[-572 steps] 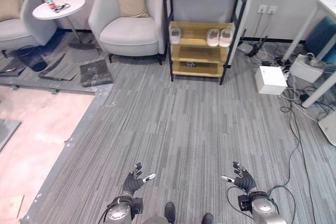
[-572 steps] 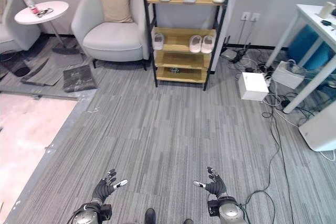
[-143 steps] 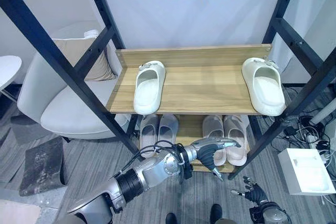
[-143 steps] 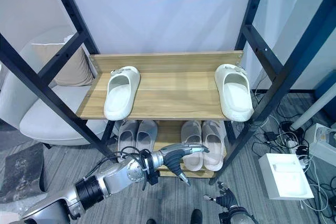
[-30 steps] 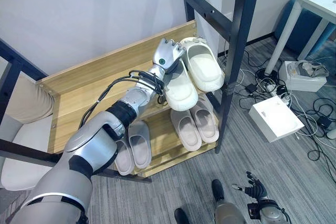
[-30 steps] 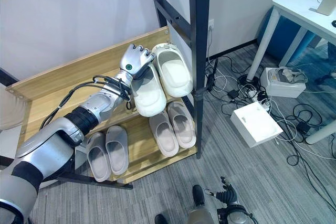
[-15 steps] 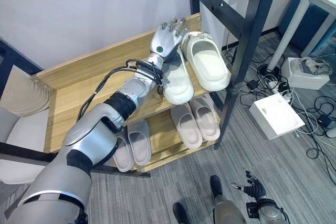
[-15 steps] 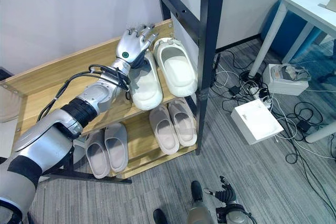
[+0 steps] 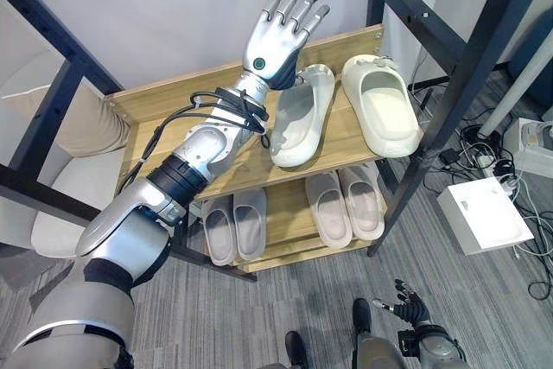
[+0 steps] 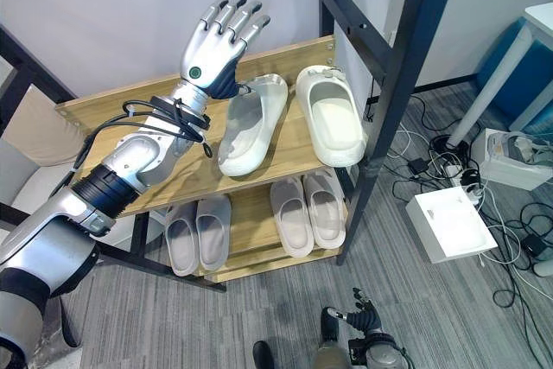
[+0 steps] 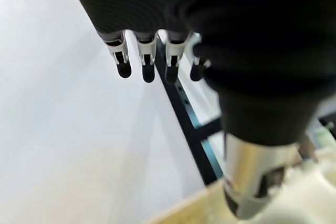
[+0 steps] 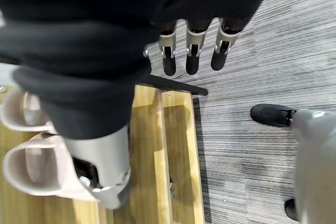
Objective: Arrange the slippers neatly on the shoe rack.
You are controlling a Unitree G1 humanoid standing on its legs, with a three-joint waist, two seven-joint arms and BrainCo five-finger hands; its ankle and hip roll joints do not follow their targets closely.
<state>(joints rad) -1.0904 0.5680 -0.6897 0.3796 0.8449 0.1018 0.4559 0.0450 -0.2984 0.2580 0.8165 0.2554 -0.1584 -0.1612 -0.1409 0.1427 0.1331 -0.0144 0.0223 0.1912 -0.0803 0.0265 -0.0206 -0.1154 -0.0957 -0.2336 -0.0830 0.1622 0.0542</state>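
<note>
Two cream slippers (image 9: pixel 304 114) side by side on my shoe rack (image 9: pixel 173 101) shelf, heels towards its front edge, my left hand (image 9: pixel 276 36) raised above them, fingers spread, holding nothing, bare shelf beside it, my right hand (image 9: pixel 406 307) low, relaxed.

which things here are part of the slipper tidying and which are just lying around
Part of the job:
- shoe rack
- two cream slippers side by side on the upper shelf
- grey pair and pale pair on the shelf below
- left hand, open, raised above the shelf

Just lying about:
- white box on the floor
- cables
- armchair with cushion
</note>
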